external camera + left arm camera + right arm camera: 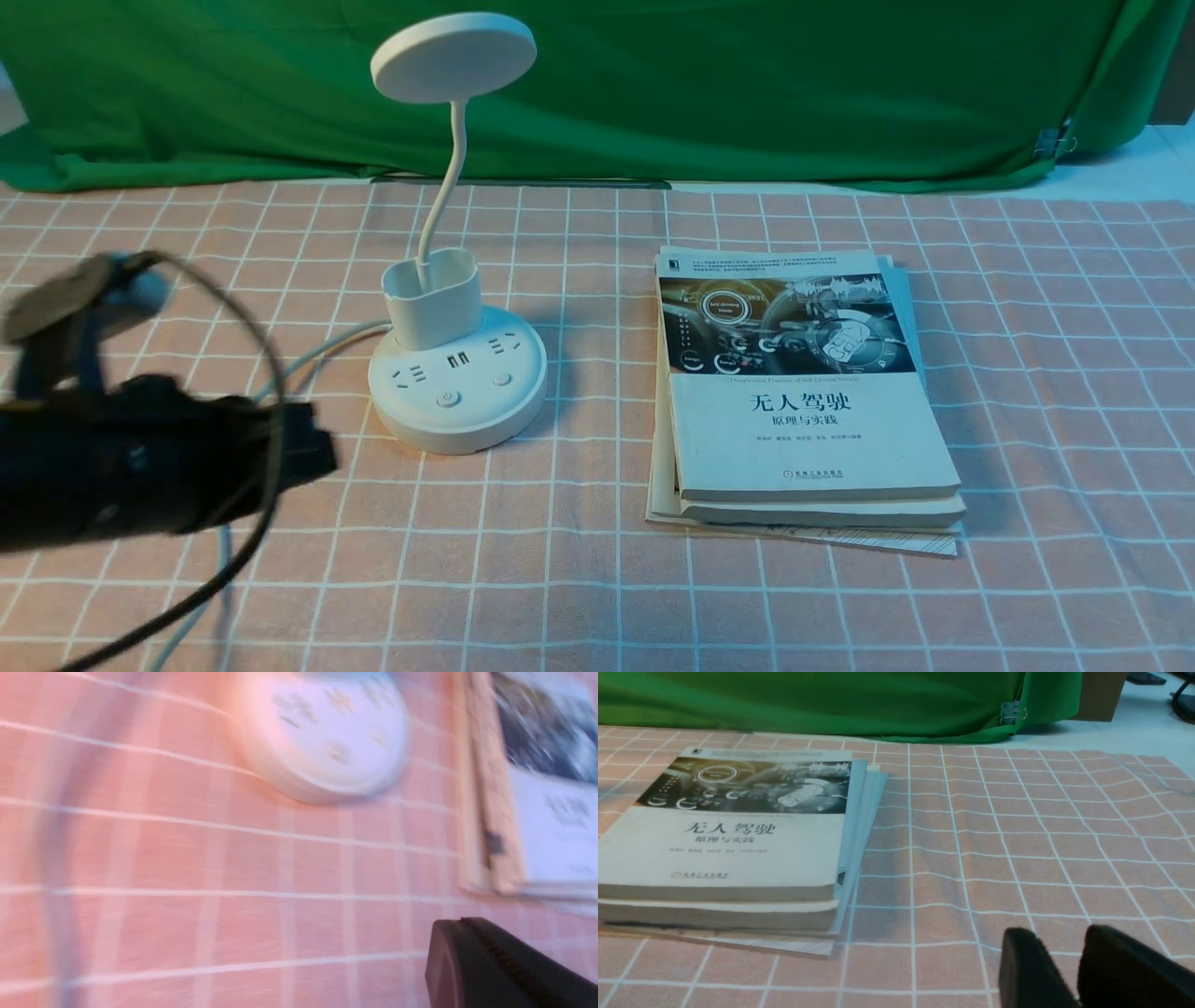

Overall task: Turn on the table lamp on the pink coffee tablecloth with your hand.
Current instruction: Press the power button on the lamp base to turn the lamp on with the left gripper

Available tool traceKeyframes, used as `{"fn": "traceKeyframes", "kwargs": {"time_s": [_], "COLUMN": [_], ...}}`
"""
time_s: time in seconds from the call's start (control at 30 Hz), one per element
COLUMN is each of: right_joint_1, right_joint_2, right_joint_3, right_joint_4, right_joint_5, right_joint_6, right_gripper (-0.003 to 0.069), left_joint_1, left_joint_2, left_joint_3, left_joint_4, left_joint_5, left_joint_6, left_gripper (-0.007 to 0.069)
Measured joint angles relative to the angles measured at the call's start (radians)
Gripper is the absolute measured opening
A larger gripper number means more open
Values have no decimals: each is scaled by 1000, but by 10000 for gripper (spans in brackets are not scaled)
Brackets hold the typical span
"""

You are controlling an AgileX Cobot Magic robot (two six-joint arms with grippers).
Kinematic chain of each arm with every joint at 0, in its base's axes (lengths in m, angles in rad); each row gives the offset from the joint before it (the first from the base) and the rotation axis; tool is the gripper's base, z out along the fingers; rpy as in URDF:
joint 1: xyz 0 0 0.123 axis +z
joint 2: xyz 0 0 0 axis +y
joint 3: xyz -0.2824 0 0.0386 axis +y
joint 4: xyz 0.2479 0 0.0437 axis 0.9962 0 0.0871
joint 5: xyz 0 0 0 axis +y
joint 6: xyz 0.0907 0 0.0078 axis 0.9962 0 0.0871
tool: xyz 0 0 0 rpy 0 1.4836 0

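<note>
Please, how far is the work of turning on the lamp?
Already done: the left tool is out over the pink tablecloth, beside the table lamp.
In hand: nothing is held; the tool is not touching the base.
Left: probably pressing the power-marked button; the disc head shows no glow.

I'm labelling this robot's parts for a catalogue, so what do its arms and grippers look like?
The left arm is dark and bulky, with a looping black cable. The left gripper is black; the right gripper has black, tapering fingers.
</note>
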Motion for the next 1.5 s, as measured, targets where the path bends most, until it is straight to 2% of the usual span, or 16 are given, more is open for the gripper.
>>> {"fn": "traceKeyframes", "kwargs": {"time_s": [0.1, 0.2, 0.23, 0.3, 0.37, 0.47, 0.77, 1.5], "right_joint_1": [0, 0, 0, 0, 0, 0, 0, 0], "right_joint_2": [0, 0, 0, 0, 0, 0, 0, 0], "right_joint_3": [0, 0, 0, 0, 0, 0, 0, 0], "right_joint_4": [0, 0, 0, 0, 0, 0, 0, 0], "right_joint_5": [0, 0, 0, 0, 0, 0, 0, 0], "right_joint_6": [0, -1, -1, -1, -1, -1, 0, -1], "right_gripper": [238, 238, 238, 238, 238, 238, 238, 238], "left_joint_1": [-67, -181, -199, -256, -287, -300, -303, -303], "left_joint_2": [140, 312, 331, 433, 528, 629, 749, 788], "left_joint_3": [-104, -274, -294, -394, -485, -576, -638, -652], "left_joint_4": [29, 289, 326, 548, 710, 836, 879, 846], "left_joint_5": [-6, -56, -62, -99, -115, -108, -139, -235], "left_joint_6": [15, -161, -187, -325, -451, -552, -599, -627], "left_gripper": [6, 6, 6, 6, 6, 8, 18, 20]}}
